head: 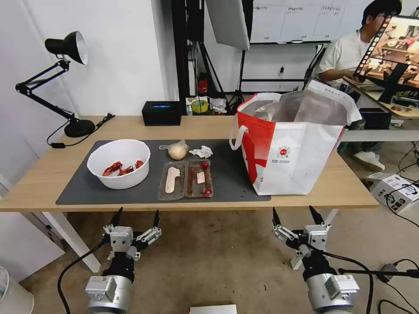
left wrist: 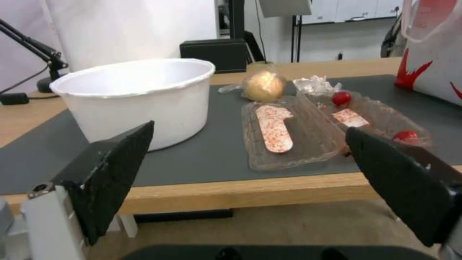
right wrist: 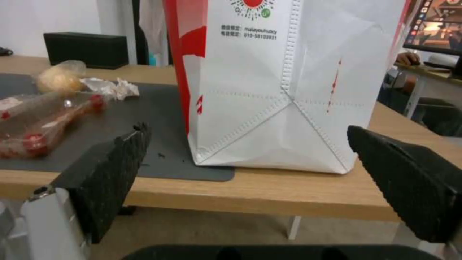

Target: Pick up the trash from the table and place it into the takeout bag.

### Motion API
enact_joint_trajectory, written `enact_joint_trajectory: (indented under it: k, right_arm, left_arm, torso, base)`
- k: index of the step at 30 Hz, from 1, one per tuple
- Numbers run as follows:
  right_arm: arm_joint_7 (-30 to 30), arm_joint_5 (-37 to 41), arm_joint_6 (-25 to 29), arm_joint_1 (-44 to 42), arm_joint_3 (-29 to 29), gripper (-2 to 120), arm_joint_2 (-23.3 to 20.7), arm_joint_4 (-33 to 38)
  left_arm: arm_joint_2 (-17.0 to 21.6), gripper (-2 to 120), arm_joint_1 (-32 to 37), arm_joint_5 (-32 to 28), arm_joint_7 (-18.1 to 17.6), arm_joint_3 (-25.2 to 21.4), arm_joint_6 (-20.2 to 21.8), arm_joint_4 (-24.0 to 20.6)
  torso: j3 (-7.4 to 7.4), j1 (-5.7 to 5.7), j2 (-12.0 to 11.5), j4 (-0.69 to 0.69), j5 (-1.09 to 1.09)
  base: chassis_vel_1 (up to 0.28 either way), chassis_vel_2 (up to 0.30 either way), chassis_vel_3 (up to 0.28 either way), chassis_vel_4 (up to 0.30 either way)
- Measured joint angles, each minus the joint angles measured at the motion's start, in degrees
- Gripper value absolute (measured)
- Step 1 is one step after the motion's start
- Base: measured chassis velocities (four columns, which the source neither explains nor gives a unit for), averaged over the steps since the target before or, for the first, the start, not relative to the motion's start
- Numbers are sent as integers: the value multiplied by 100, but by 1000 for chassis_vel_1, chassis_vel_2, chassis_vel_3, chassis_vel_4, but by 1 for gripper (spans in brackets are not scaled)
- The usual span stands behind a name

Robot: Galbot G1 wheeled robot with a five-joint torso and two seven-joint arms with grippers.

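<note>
Head view gives me four pieces of trash on the dark mat point(head: 227, 174) of the table point(head: 43, 179): one white bowl point(head: 118, 163) at the left, one clear tray point(head: 185, 179) of two parts right of it, one bagged bun point(head: 177, 150) and one tissue point(head: 201, 152) farther back. One takeout bag point(head: 291, 146) stands at the right. I keep both arms below the near table edge, left gripper point(head: 135, 218) and right gripper point(head: 297, 215), each with jaws wide apart and holding nothing. Left wrist view shows two red pieces in the tray; right wrist view shows small print under the bag's logo point(right wrist: 252, 3).
</note>
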Motion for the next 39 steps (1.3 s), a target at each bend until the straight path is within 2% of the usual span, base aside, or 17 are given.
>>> enact_joint_trajectory:
  k: [3, 6, 7, 9, 10, 11, 12, 14, 18, 20, 22, 39]
  right_arm:
    - [7, 53, -37, 54, -6, 100, -63, -11]
    - [141, 542, -432, 542, -56, 100, -587, -195]
    - [141, 542, -432, 542, -56, 100, -587, -195]
    - [249, 919, -732, 916, -95, 100, -988, -335]
    - [249, 919, -732, 916, -95, 100, -988, -335]
    - [339, 1230, -981, 1221, -127, 100, -1318, -448]
    - [378, 1376, -1100, 1367, -143, 100, -1472, -503]
    - [413, 1502, -1200, 1492, -158, 100, -1607, -549]
    - [656, 2375, -1904, 2358, -246, 100, -2539, -869]
    - [702, 2500, -1978, 2496, -270, 100, -2672, -919]
    - [712, 2580, -1981, 2545, -374, 100, -2691, -963]
    - [707, 2549, -1936, 2511, -434, 100, -2574, -979]
  left_arm:
    - [64, 100, -66, -178, -95, -18, 153, 0]
    - [287, 100, -312, -772, -424, -93, 665, -3]
    - [287, 100, -312, -772, -424, -93, 665, -3]
    - [432, 100, -470, -1163, -641, -140, 1002, -10]
    - [432, 100, -470, -1163, -641, -140, 1002, -10]
    - [557, 100, -607, -1494, -821, -179, 1289, -17]
    - [606, 100, -661, -1627, -896, -196, 1400, -18]
    - [664, 100, -723, -1774, -979, -213, 1534, -20]
    - [1000, 100, -1092, -2677, -1473, -322, 2312, -35]
    - [1058, 100, -1144, -2821, -1554, -349, 2422, -37]
    - [1081, 100, -1146, -2888, -1582, -375, 2431, -33]
    - [1038, 100, -1137, -2887, -1543, -363, 2303, -53]
  torso:
    - [0, 0, 0, -1, 0]
    - [0, 0, 0, 1, 0]
    - [0, 0, 0, 1, 0]
    - [1, 1, 0, 1, 1]
    - [1, 1, 0, 1, 1]
    - [1, 1, 0, 0, 1]
    - [1, 1, 0, 0, 0]
    - [1, 1, 0, 0, 0]
    - [1, 1, -1, 1, 0]
    - [1, 2, -1, 1, -3]
    - [2, 2, -1, 0, 4]
    - [0, 0, -1, 0, 0]
  base:
    - [0, 0, 0, 0]
    - [0, 0, 0, 0]
    - [0, 0, 0, 0]
    - [0, 0, 0, 0]
    - [0, 0, 0, 0]
    - [0, 0, 0, 0]
    - [0, 0, 0, 0]
    - [0, 0, 0, 0]
    - [0, 0, 0, 0]
    - [0, 0, 0, 0]
    - [0, 0, 0, 0]
    - [0, 0, 0, 0]
